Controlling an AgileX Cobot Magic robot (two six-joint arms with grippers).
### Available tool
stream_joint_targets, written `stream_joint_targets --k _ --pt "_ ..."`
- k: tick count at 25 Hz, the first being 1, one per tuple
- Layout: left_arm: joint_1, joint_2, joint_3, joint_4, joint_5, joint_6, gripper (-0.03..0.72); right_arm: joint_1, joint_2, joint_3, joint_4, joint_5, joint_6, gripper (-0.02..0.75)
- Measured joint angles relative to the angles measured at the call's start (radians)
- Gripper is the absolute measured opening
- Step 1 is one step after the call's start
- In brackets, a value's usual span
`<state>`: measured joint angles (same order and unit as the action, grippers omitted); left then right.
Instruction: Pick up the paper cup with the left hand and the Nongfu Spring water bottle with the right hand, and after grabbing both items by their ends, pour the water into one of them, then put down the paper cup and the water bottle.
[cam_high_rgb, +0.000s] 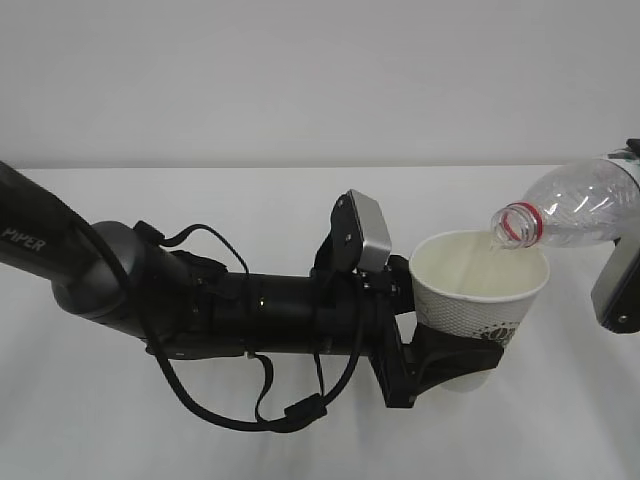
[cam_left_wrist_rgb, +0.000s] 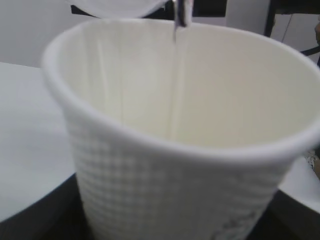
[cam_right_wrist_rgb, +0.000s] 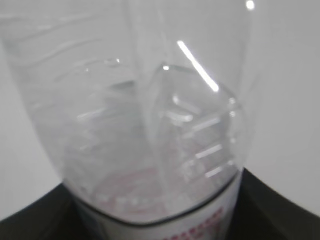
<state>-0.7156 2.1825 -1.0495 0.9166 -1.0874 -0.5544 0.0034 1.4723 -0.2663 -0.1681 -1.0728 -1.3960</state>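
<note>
We see the left hand (cam_high_rgb: 450, 365) gripping the paper cup (cam_high_rgb: 478, 292) low on its body, lifted above the white table (cam_high_rgb: 250, 200). On the right, the right hand (cam_high_rgb: 622, 285) clasps the Nongfu Spring water bottle (cam_high_rgb: 575, 208) — tipped, mouth over the rim — and the water (cam_left_wrist_rgb: 176, 80) falls in a thin stream.

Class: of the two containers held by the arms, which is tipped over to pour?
The Nongfu Spring water bottle, mouth angled down over the upright paper cup.
</note>
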Motion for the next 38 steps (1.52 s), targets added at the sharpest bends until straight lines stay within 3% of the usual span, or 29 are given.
stream_joint_targets --k 38 --pt "0.0 0.001 0.0 0.0 0.0 0.0 0.538 0.0 0.0 0.0 0.0 -0.004 -0.006 0.496"
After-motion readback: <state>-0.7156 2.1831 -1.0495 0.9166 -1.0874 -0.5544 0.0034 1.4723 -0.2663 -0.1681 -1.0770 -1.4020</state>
